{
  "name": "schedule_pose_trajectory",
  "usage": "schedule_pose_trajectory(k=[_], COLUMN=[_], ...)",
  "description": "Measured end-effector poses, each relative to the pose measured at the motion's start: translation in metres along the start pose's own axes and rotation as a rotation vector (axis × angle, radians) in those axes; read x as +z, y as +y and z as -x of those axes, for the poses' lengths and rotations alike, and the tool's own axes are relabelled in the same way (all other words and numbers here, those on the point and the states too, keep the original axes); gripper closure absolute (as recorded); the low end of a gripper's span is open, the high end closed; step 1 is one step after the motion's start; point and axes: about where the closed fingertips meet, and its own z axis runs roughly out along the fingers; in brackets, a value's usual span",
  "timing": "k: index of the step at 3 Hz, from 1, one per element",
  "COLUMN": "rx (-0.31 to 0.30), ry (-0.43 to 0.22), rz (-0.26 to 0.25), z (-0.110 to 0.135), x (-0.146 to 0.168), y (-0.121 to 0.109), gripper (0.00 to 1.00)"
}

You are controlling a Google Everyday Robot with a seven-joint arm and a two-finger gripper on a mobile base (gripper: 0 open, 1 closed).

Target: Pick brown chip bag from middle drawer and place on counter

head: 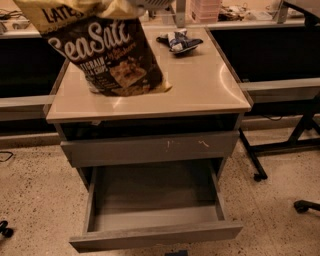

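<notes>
Over the counter, nine o'clock side, the brown chip bag hangs in the air; gripper at twelve o'clock, holding it

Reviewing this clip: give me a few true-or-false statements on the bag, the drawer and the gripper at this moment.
1. The brown chip bag is over the counter, not in the drawer. True.
2. The middle drawer is shut. False: it is pulled out, with nothing visible inside.
3. A blue-and-white snack bag lies toward the counter's far edge. True.
4. The gripper reaches into the drawer. False: it is out of view above the bag; only a sliver of white arm shows.
</notes>
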Motion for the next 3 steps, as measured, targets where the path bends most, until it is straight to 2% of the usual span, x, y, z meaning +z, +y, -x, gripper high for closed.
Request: schedule_pose_trajectory(k=[1, 2, 3], rx=[-0.079, -0.041, 0.15], ry=[-0.017, 0.022, 0.082], rz=[-0.033, -0.065, -0.062], z=[-0.01, -0.05, -0.108], x=[0.013, 0.029, 0.043], y=[-0.037, -0.067, -0.076], gripper=[1.0, 1.0, 1.0])
